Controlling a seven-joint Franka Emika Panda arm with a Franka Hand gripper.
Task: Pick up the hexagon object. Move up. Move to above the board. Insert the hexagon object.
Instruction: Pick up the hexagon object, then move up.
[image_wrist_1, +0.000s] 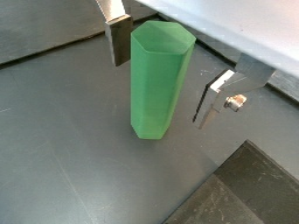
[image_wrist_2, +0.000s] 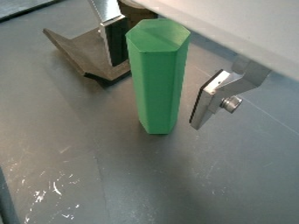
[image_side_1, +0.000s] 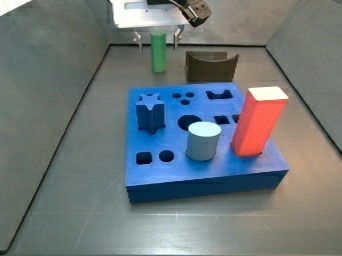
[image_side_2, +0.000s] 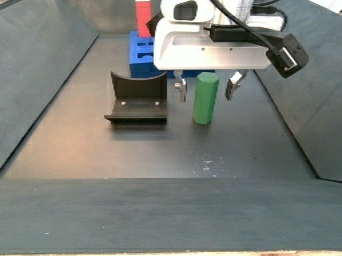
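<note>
- Presently the hexagon object (image_wrist_1: 159, 80) stands upright on the dark floor, apart from the board (image_side_1: 201, 150) and just beside the fixture (image_side_2: 138, 98)
- Gripper (image_wrist_2: 163, 77) sits low around the peg's upper part; in both wrist views one silver finger (image_wrist_1: 117, 39) shows on each side of it with a visible gap, so the jaws are open and nothing is gripped yet
- Handling judgement: the peg looks rigid and light, with a smooth, probably plastic surface that may slip under a weak pinch; being slim and tall it could tip if nudged on one side only
- Recommended hold: on two opposite flat faces of the upper half, pads square to the flats, not on the edges, so it hangs vertical for insertion
- Board carries a red block (image_side_1: 259, 121), a grey cylinder (image_side_1: 202, 141) and a blue star piece (image_side_1: 148, 112); several holes remain free
- Which hole is the hexagon's cannot be told at this size
</note>
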